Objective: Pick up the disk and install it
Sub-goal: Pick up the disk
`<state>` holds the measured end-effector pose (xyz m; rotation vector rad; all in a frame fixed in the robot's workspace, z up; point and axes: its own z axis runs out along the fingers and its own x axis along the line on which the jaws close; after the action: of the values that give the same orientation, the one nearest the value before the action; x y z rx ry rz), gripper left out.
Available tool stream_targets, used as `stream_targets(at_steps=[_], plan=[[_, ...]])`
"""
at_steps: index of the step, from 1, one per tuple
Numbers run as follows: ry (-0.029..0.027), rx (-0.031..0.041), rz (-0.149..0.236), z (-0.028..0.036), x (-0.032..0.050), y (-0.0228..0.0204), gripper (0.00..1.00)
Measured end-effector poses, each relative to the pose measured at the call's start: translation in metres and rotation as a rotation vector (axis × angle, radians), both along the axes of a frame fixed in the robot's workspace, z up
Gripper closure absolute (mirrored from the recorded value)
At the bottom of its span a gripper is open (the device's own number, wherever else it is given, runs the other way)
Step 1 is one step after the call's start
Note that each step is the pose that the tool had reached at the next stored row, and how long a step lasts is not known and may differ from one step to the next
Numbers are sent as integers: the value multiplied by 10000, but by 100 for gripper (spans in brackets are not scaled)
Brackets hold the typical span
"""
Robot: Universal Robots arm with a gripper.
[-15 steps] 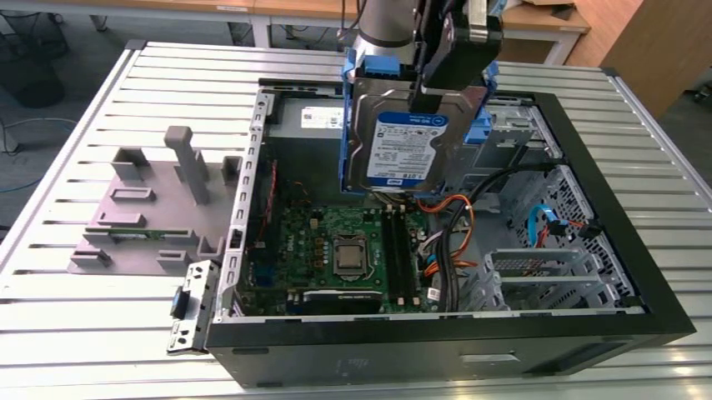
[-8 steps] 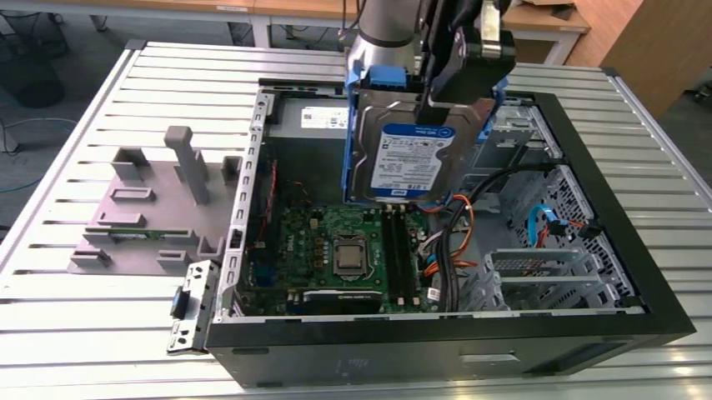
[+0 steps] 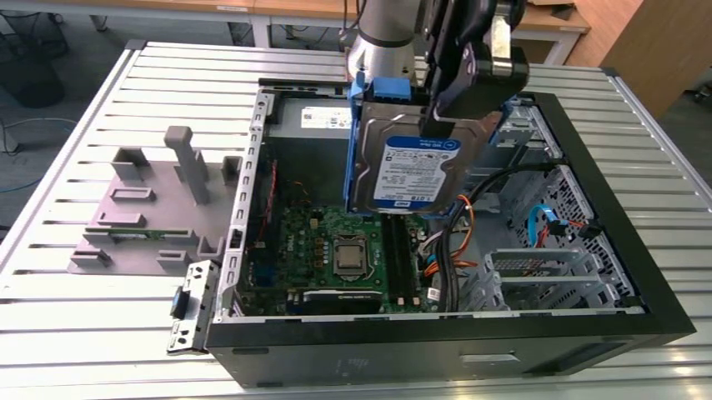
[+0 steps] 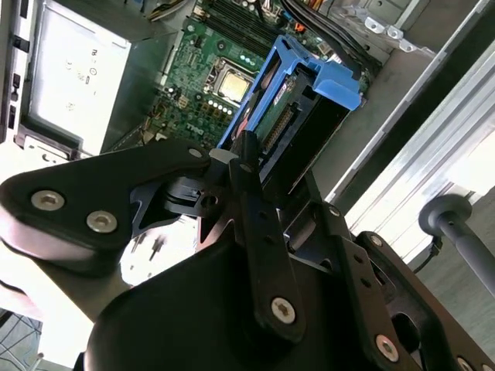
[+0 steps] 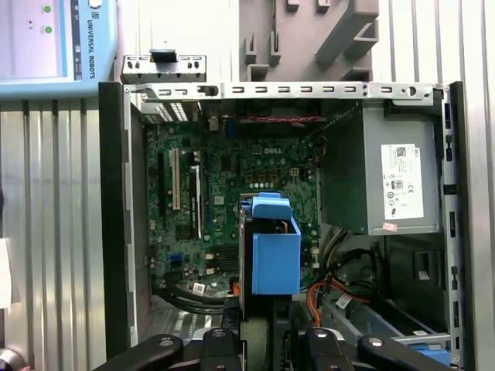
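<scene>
One gripper (image 3: pixel 449 115), mine, is clenched on one disk (image 3: pixel 414 167). My black fingers (image 4: pixel 249 166) pinch its upper end, so I am grasping it and it rests on nothing. The disk hangs upright with its blue carrier rails running down both long sides. In the exterior view its white-and-blue label faces the camera.

My arm comes down from above with the wrist pointing almost straight at the table (image 3: pixel 67 317). This puts the disk inside the outline of the one open computer case (image 3: pixel 445 354). In the first wrist view the disk (image 5: pixel 274 255) sits over the green motherboard (image 5: pixel 224 201). I cannot tell how high above the board it hangs.

One grey power-supply box (image 5: pixel 387 182) fills a corner of the case. The case lies on its side around the middle of the table, which is made of ribbed aluminium slats. One grey moulded fixture (image 3: pixel 156 200) stands just beside the case, toward the table edge at the exterior view's left.

Past the table's far edge are grey floor (image 3: pixel 33 125) and wooden furniture (image 3: pixel 645 42).
</scene>
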<state>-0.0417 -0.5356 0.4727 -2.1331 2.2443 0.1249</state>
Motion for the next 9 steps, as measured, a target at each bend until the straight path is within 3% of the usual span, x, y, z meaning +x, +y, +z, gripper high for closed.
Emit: stream_targets(at_steps=[3,9], plan=[[-1,0,1,-1,5,-26,65],[0,-1,-8,-3,21,-139,65]])
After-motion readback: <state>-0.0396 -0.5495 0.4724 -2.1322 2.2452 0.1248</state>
